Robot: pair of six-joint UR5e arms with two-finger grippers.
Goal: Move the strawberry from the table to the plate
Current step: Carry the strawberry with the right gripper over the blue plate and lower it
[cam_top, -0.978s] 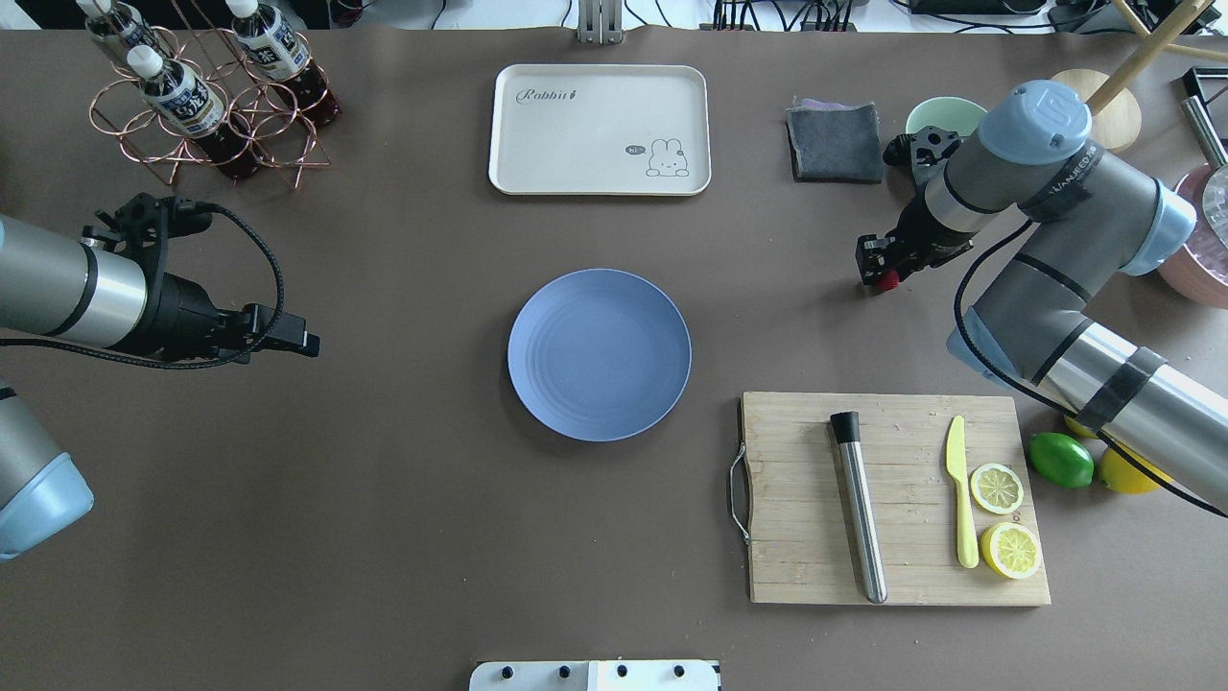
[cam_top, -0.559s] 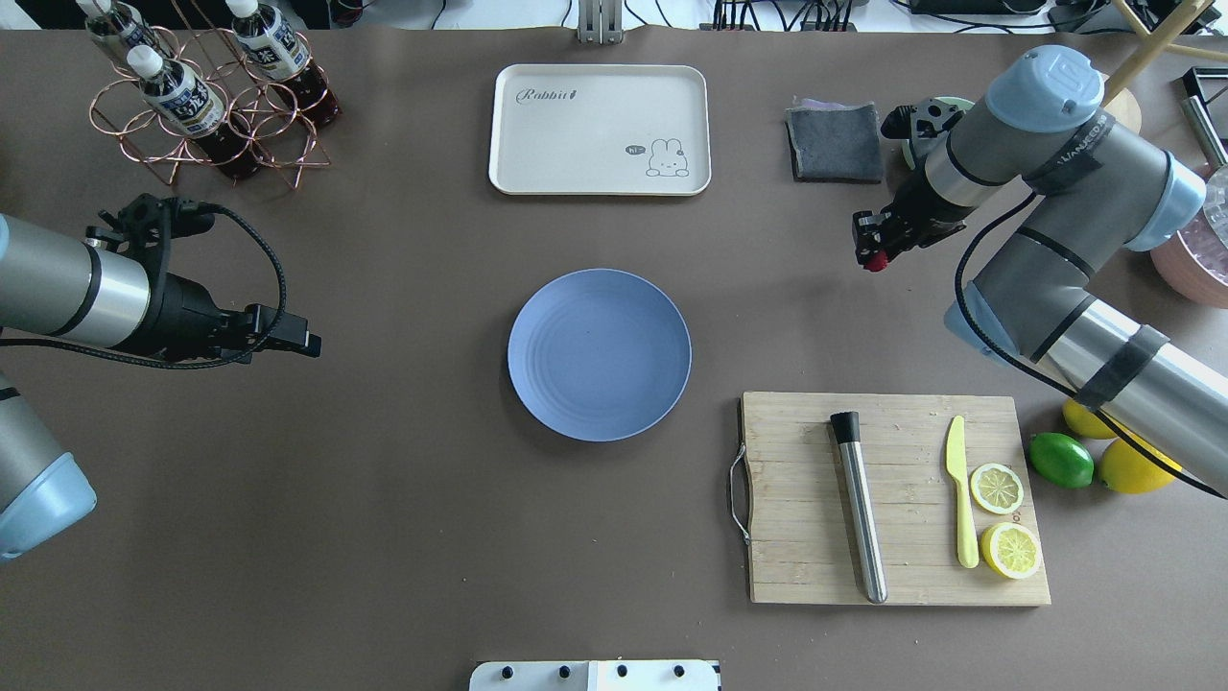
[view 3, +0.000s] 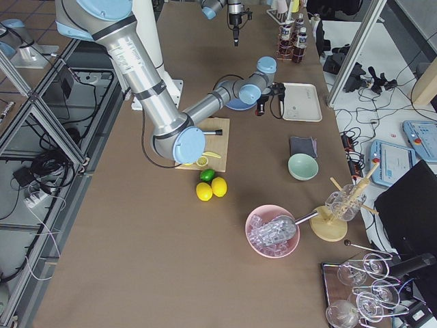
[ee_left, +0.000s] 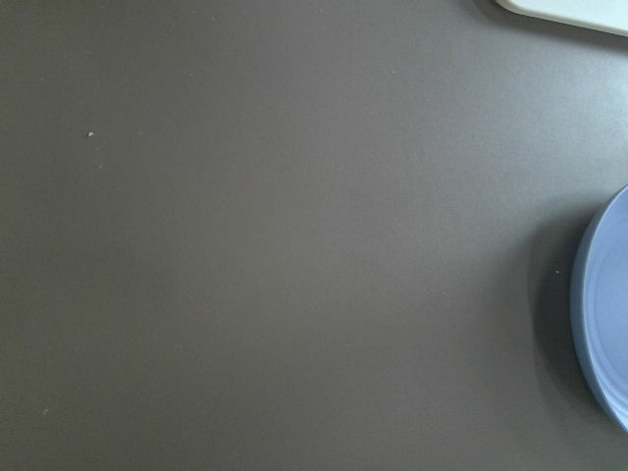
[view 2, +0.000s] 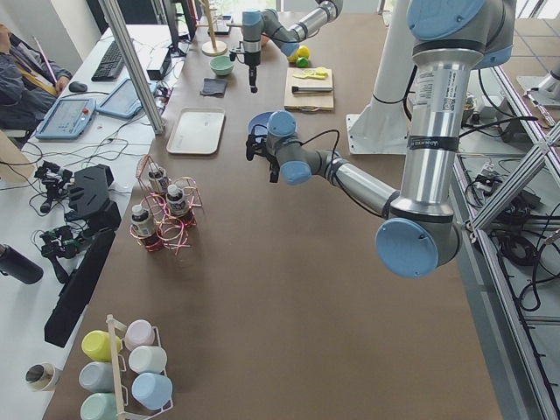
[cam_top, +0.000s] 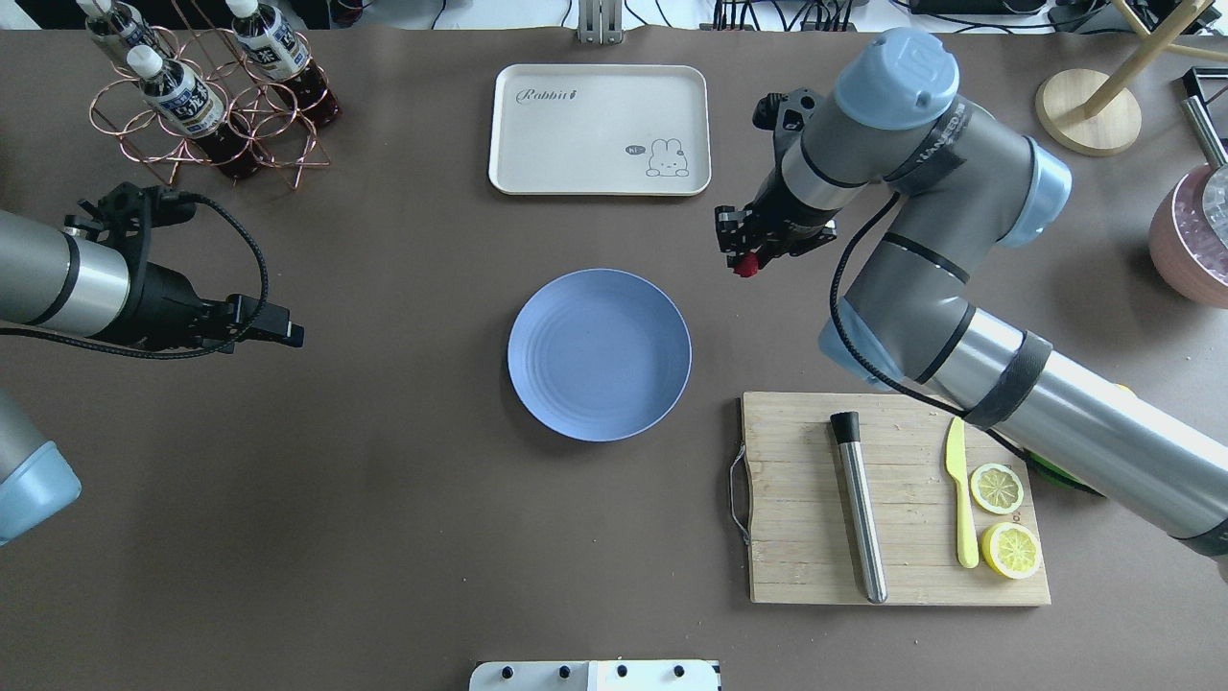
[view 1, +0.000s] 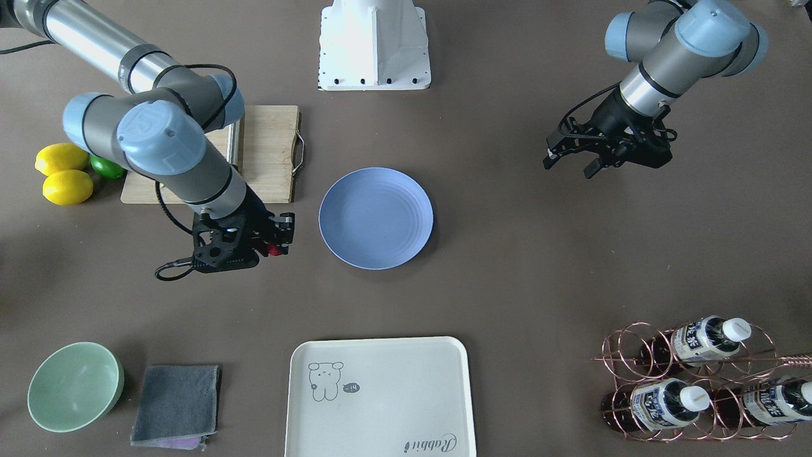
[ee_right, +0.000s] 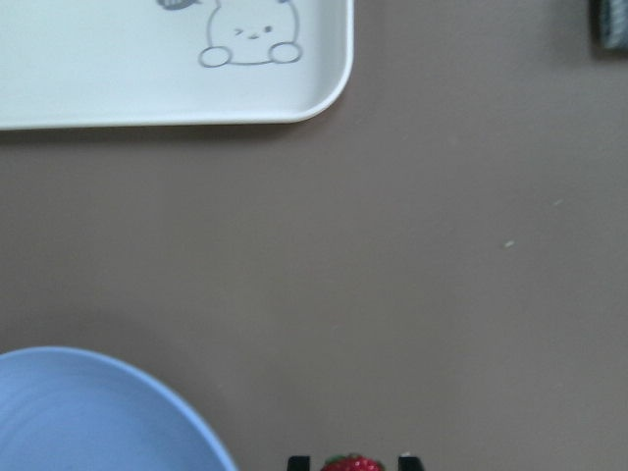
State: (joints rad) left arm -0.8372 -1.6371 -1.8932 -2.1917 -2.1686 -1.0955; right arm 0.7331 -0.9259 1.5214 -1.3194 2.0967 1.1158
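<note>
My right gripper [cam_top: 743,264] [view 1: 277,244] is shut on the small dark-red strawberry [cam_top: 744,266] [view 1: 274,250] [ee_right: 351,463] and holds it above the table [cam_top: 384,499], a short way to the upper right of the blue plate [cam_top: 599,354] [view 1: 375,218] in the overhead view. The right wrist view shows the berry between two dark fingertips at the bottom edge, with the plate's rim [ee_right: 88,402] at lower left. Over the left side of the table my left gripper [cam_top: 288,334] [view 1: 568,164] hovers with nothing in it, its fingers apart; its wrist view shows bare table and the plate's edge [ee_left: 603,314].
A cream tray [cam_top: 600,130] lies beyond the plate. A wooden cutting board [cam_top: 892,499] holds a metal muddler, a yellow knife and lemon halves. A copper bottle rack [cam_top: 206,96] stands far left; a green bowl [view 1: 75,386] and grey cloth [view 1: 176,406] sit far right.
My right arm has swung left toward the plate, carrying the strawberry from near the grey cloth. The left arm has drawn back slightly to the left.
</note>
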